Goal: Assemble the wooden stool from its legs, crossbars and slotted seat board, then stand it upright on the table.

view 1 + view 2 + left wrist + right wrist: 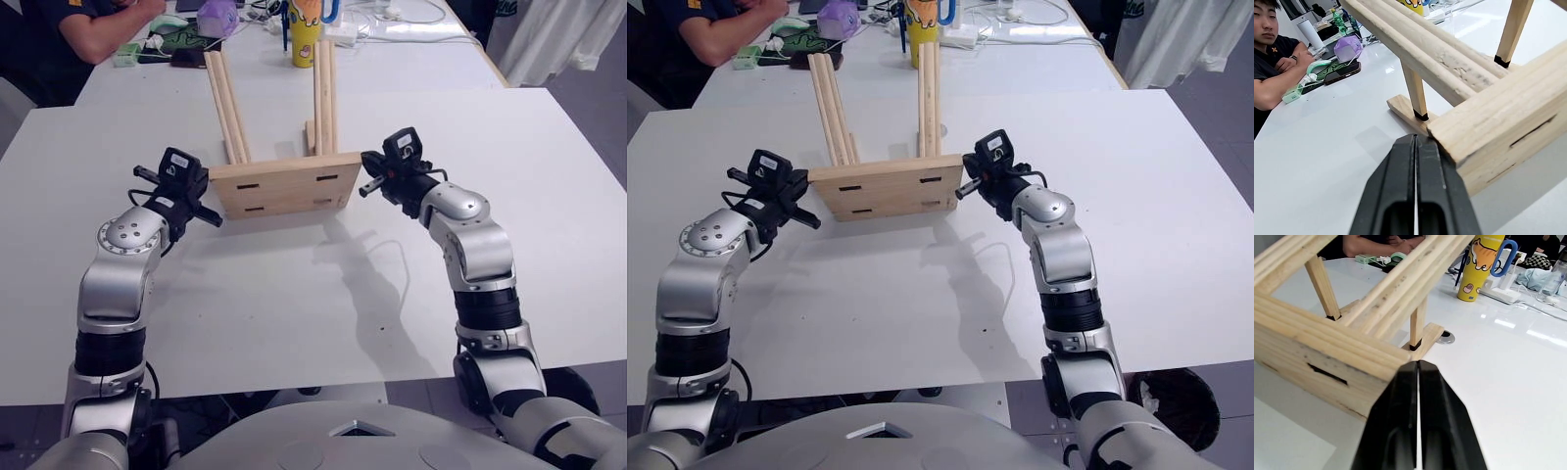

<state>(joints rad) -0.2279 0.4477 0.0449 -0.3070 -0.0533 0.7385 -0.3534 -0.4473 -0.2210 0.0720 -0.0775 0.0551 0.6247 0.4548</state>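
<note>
The wooden stool lies on its side on the white table point(294, 313). Its slotted seat board point(284, 184) faces me and its legs point(227, 98) point away. My left gripper point(216, 220) is shut, and in the left wrist view its tip point(1414, 139) touches the board's point(1498, 132) left lower corner. My right gripper point(362, 190) is shut too, and its tip point(1418, 363) rests against the board's point(1312, 357) right edge. Short crossbars point(1414, 93) join the leg pairs near the seat. Neither gripper holds anything.
A yellow cup point(306, 34) stands just beyond the far ends of the legs. A purple object point(217, 18), a phone and small items lie on the table behind, where a person's arm point(98, 34) rests. There is bare table in front of the stool and at both sides.
</note>
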